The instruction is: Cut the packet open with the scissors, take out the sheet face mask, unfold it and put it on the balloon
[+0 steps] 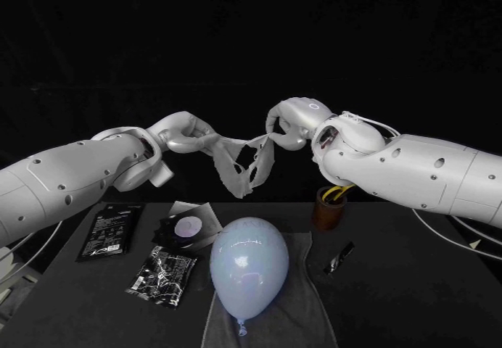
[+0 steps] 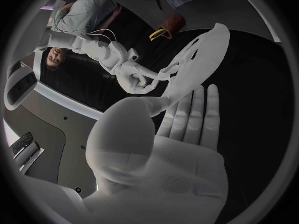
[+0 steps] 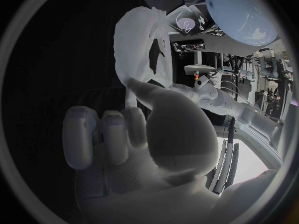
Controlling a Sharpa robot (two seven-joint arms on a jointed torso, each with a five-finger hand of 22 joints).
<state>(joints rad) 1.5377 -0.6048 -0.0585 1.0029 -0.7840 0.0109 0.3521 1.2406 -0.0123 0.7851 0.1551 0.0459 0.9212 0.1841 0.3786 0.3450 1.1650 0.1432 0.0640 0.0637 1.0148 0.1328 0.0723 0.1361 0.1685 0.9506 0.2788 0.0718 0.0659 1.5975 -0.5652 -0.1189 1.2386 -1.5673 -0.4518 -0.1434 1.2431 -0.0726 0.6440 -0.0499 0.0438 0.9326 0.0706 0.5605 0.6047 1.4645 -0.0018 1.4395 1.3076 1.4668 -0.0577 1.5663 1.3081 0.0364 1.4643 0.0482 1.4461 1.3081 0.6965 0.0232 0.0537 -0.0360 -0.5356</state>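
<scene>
**Mask held over balloon**

Head view: your left hand and right hand each pinch an end of the mask, which sags between them. The balloon lies below both, long axis pointing away. Wrist views: both pinches show.

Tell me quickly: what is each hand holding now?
Left hand: holds one end of the sheet face mask.
Right hand: holds its other end.
</scene>
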